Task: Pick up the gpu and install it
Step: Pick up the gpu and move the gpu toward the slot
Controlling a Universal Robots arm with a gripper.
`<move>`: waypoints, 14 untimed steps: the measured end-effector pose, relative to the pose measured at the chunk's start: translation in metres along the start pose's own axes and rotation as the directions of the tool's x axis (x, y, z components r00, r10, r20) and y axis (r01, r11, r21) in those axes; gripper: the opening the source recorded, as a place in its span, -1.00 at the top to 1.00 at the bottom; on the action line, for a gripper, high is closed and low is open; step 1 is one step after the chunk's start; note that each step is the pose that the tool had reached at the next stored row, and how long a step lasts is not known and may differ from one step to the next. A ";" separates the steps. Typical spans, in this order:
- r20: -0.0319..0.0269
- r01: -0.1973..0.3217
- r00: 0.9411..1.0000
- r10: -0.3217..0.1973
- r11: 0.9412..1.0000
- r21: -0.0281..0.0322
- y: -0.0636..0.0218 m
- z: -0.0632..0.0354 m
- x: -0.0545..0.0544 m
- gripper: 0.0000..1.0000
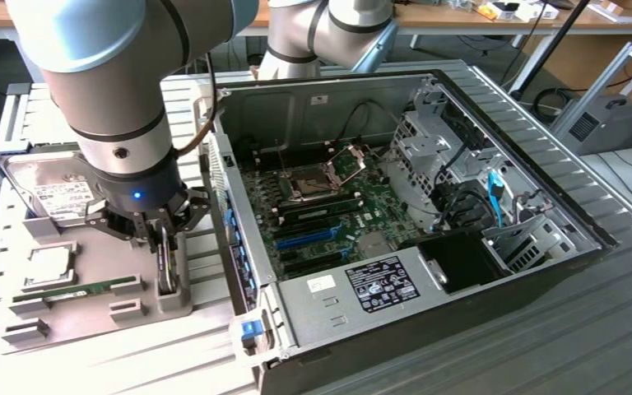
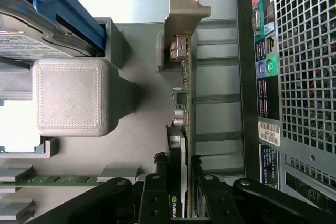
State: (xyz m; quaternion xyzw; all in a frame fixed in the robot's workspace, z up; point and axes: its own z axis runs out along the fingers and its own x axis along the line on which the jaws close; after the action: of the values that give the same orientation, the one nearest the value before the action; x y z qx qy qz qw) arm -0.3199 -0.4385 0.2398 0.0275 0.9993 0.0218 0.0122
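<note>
Green board edge and a silver bracket (image 2: 184, 9) mark the part you are after: the gpu (image 2: 187, 77) stands on its long edge in a slot of the grey printed holder (image 1: 75, 317) on the table (image 1: 129, 362), at the exterior view's left of the open computer case (image 1: 579, 216). The hand (image 1: 162, 240) reaches down over it from above, with its fingers (image 2: 156, 192) on either side of the card and clenched against both faces. I judge you are in the pick-up step: the grasp is made, but the card is not yet out of its slot. Nothing of the install shows, and the blue expansion slots (image 1: 305, 239) on the motherboard (image 1: 344, 197) lie bare. Freeing the card calls, to my eye, for a straight pull along the slot with no twist, since the holder hugs its lower edge. The hard drive (image 1: 53, 193) sits near on one side and the case wall on the other.
</note>
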 end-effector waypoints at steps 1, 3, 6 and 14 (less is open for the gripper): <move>0.000 0.000 1.000 0.000 1.000 0.000 0.0000 0.0000 0.000 0.45; 0.000 0.000 1.000 0.000 1.000 0.000 0.0000 0.0000 0.000 0.45; 0.000 0.000 1.000 0.000 1.000 0.000 0.0001 -0.0018 0.000 0.45; 0.000 0.001 1.000 -0.001 1.000 0.000 0.0006 -0.0129 0.000 0.45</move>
State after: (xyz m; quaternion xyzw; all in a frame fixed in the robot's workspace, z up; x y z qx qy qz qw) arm -0.3200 -0.4385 0.2527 0.0271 0.9993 0.0218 0.0122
